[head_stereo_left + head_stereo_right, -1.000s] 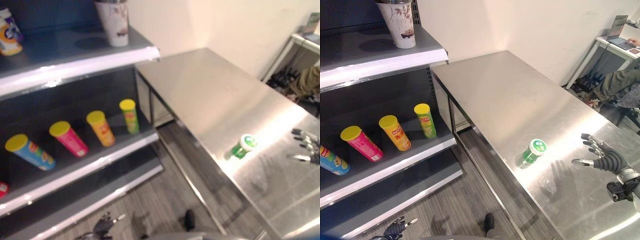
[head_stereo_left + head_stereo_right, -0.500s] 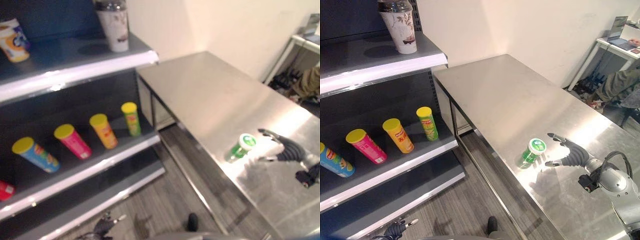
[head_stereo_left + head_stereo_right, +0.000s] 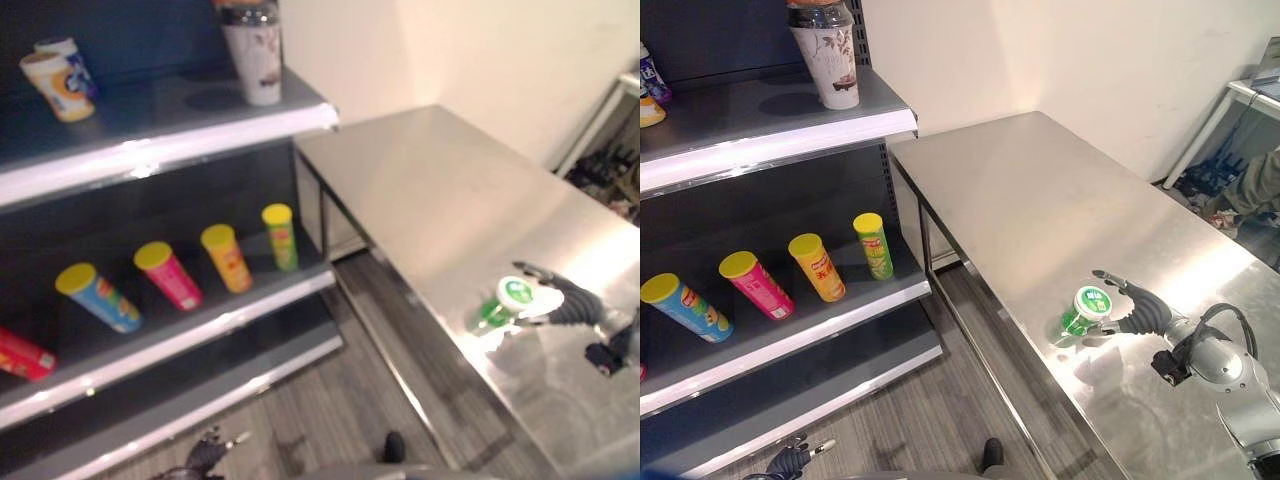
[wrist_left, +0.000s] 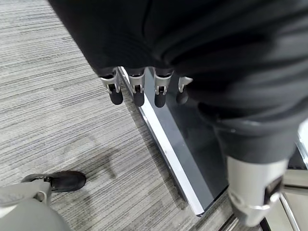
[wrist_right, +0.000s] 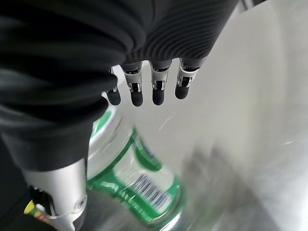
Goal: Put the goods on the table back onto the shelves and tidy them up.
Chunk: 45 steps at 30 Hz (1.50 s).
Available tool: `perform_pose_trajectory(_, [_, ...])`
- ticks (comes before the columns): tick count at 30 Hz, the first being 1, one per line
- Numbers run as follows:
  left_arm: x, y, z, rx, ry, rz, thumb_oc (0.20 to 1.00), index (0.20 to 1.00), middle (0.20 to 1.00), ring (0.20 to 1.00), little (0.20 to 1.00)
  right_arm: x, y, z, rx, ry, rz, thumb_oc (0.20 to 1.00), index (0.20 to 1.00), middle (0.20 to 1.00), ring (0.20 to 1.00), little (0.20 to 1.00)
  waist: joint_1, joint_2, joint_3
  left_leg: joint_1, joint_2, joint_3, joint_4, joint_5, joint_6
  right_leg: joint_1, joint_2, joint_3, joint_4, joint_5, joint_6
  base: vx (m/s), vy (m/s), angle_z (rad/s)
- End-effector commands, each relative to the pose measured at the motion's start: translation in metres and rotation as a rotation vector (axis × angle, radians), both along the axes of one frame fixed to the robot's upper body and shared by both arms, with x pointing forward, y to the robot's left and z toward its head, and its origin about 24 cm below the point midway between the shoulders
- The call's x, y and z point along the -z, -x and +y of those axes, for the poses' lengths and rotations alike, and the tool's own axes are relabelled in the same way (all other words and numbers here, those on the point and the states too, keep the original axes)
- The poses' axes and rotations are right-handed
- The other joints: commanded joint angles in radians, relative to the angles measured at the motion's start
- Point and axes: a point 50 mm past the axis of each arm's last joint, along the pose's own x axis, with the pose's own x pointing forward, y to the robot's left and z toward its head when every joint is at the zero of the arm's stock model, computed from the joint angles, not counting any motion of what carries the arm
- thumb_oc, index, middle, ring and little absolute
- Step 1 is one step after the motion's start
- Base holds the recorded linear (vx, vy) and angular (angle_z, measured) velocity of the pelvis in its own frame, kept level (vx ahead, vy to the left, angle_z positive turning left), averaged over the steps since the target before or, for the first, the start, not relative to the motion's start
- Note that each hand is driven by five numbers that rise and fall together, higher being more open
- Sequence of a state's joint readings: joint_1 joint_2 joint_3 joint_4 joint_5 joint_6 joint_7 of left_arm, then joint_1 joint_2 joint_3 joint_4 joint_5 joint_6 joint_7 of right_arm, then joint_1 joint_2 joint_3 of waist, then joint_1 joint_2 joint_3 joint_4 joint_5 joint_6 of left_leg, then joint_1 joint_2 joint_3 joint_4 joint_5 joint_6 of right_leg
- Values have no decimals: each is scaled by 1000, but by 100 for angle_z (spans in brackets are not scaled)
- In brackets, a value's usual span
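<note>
Green can [image 3: 1086, 310] sits upright near the front edge of the steel surface [image 3: 1040, 200], white-and-green lid up. Right robot hand [image 3: 1140, 308] is right beside it, fingers spread and only loosely bent, partly around the can's far side; can't tell if they're touching. Right wrist view: fingers [image 5: 159, 86] held out over the can [image 5: 139, 178], thumb beside its body, not clamped on it. Left robot hand [image 4: 144, 86] hangs low over the grey floor [image 4: 57, 96] next to the shelf's base edge, fingers relaxed, holding nothing. Shelves stand to the left of the surface: middle shelf [image 3: 810, 320] carries a row of tilted yellow-lidded tubes, blue [image 3: 685, 307], pink [image 3: 757, 284], orange [image 3: 817, 266], green [image 3: 874, 245], with a red one [image 3: 25, 352] at the far left. Top shelf [image 3: 760, 125] has a tall patterned cup [image 3: 832, 55] near its right end and two smaller cups [image 3: 58, 78] further left.
</note>
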<state>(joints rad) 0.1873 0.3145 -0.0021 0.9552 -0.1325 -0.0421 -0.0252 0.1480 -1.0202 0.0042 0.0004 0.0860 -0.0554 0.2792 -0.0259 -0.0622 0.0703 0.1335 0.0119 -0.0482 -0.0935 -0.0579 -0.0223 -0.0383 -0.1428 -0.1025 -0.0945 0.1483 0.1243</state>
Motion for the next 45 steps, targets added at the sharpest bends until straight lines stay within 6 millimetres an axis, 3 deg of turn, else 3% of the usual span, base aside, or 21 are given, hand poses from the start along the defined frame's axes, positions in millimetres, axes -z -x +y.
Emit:
perform_pose_trajectory(1, [-10, -24, 12, 74, -61, -56, 1000, 1000, 1000, 1000, 1000, -21, -19, 12, -68, -19, -109, 1000, 1000, 1000, 1000, 1000, 36, -11, 17, -37, 30, 76, 8, -11, -50, 23, -77, -35, 72, -95, 77, 4, -5, 5])
perform_pose_trajectory(4, [-10, -24, 12, 74, -59, -54, 1000, 1000, 1000, 1000, 1000, -19, -20, 14, -76, -28, -98, 1000, 1000, 1000, 1000, 1000, 41, -10, 16, -41, 30, 72, 7, -10, -51, 27, -79, -44, 72, -97, 77, 12, -8, 11])
perform_pose_trajectory(5, [-10, -24, 12, 74, -59, -54, 1000, 1000, 1000, 1000, 1000, -19, -20, 14, -76, -28, -98, 893, 893, 893, 893, 893, 40, -10, 16, -41, 30, 72, 7, -10, -51, 28, -79, -44, 72, -97, 77, 7, -4, 14])
perform_pose_trajectory(6, [-10, -24, 12, 72, -59, -55, 1000, 1000, 1000, 1000, 1000, -18, -20, 15, -79, -28, -94, 382, 382, 382, 382, 382, 41, -10, 17, -41, 30, 72, 7, -10, -51, 28, -79, -45, 73, -98, 77, 4, -7, 9])
perform_pose_trajectory(7, [-10, -24, 12, 70, -61, -56, 1000, 1000, 1000, 1000, 1000, -17, -21, 15, -85, -25, -84, 200, 200, 200, 200, 200, 43, -10, 17, -42, 30, 71, 7, -9, -52, 29, -78, -48, 73, -98, 77, 5, -9, 6])
perform_pose_trajectory(16, [-10, -24, 14, 59, -68, -52, 1000, 1000, 1000, 1000, 1000, -22, -17, 9, -67, 8, -95, 200, 200, 200, 200, 200, 40, -12, 17, -45, 33, 71, 6, -9, -54, 29, -80, -55, 75, -102, 76, 0, 0, 0])
perform_pose_trajectory(19, [-11, -26, 15, 51, -68, -66, 1000, 1000, 1000, 1000, 1000, -32, -18, 5, -55, 39, -136, 200, 200, 200, 200, 200, 38, -12, 16, -46, 35, 69, 6, -9, -57, 31, -79, -59, 76, -105, 75, 4, -13, 1])
perform_pose_trajectory(23, [-14, -30, 17, 39, -73, -82, 1000, 1000, 1000, 1000, 1000, -56, -22, 9, -66, 40, -239, 200, 200, 200, 200, 200, 40, -11, 13, -44, 42, 69, 7, -10, -62, 34, -74, -63, 80, -114, 71, 13, -40, 5])
perform_pose_trajectory(24, [-14, -30, 18, 32, -73, -84, 1000, 1000, 1000, 1000, 1000, -73, -25, 13, -86, 33, -315, 200, 200, 200, 200, 200, 43, -12, 10, -42, 48, 68, 7, -10, -65, 38, -70, -65, 79, -121, 68, 26, -87, 8])
perform_pose_trajectory(26, [-15, -30, 18, 31, -72, -90, 1000, 1000, 1000, 1000, 1000, -82, -26, 16, -101, 36, -349, 200, 200, 200, 200, 200, 44, -12, 9, -42, 51, 67, 7, -10, -67, 41, -67, -68, 79, -125, 65, 17, -63, 13])
perform_pose_trajectory(29, [-15, -30, 17, 25, -64, -100, 1000, 1000, 1000, 1000, 1000, -112, -27, 25, -147, 38, -472, 200, 200, 200, 200, 200, 52, -11, 3, -44, 64, 58, 10, -6, -77, 50, -55, -78, 78, -137, 56, 19, -70, 7])
perform_pose_trajectory(45, [-15, -30, 17, 25, -64, -100, 1000, 1000, 1000, 1000, 1000, -112, -27, 25, -147, 38, -472, 200, 200, 200, 200, 200, 52, -11, 3, -44, 64, 58, 10, -6, -77, 50, -55, -78, 78, -137, 56, 0, -2, 3])
